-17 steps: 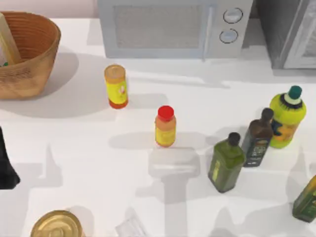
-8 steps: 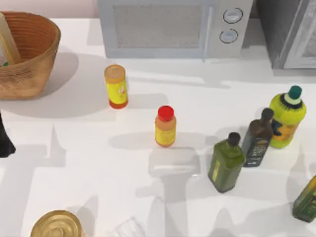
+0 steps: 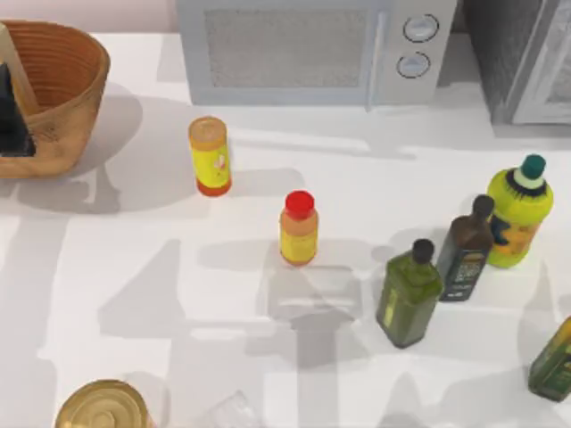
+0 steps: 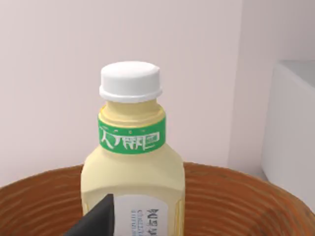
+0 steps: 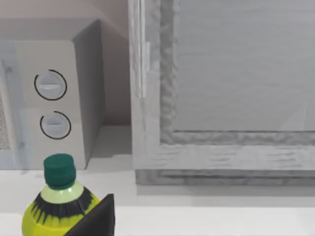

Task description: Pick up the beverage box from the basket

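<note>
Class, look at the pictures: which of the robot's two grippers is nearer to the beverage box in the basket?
Left. The left gripper hangs over the basket, right beside the beverage box. The right gripper is near the yellow-green bottle, far across the table.

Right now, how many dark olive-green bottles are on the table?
2: one olive-green bottle right of centre near the brown bottle, another cut by the right edge. More may sit out of frame.

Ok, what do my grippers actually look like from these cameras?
Little of them shows. The left gripper is a plain black, angular block with no markings or cables visible, at the basket. In each wrist view one matte black, wedge-shaped finger pokes in; the right gripper's finger looks the same.
</note>
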{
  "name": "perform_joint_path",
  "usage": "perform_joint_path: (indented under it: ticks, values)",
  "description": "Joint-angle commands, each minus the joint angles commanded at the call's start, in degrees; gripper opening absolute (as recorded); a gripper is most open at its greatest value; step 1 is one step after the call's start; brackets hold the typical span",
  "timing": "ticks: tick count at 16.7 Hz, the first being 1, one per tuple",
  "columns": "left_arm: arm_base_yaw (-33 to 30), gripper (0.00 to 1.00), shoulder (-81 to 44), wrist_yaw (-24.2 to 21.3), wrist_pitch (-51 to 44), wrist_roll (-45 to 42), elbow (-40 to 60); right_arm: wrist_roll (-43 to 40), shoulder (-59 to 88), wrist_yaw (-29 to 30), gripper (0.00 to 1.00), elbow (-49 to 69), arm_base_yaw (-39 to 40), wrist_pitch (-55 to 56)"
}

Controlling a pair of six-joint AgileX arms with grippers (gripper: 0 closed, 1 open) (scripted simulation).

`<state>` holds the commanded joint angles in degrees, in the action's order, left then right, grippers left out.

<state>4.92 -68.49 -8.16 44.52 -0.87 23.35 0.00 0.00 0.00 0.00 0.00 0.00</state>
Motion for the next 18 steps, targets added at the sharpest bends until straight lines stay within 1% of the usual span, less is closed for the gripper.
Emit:
perform_joint_path:
  ticks: [4, 8, 11, 18]
  values:
    - [2.04, 1.00, -22.13, -1.84, 13.72, -0.07, 7.45, 0.00, 0.00, 0.00, 1.00, 0.00, 0.00, 0.00]
    - [3.70, 1.00, -37.25, -2.97, 23.65, 0.03, 12.87, 0.00, 0.00, 0.00, 1.00, 0.00, 0.00, 0.00]
    - [4.37, 1.00, -42.30, -3.34, 27.33, 0.11, 14.89, 0.00, 0.00, 0.00, 1.00, 0.00, 0.00, 0.00]
    - [4.15, 1.00, -42.28, -3.11, 27.34, -0.05, 15.43, 0.00, 0.00, 0.00, 1.00, 0.00, 0.00, 0.00]
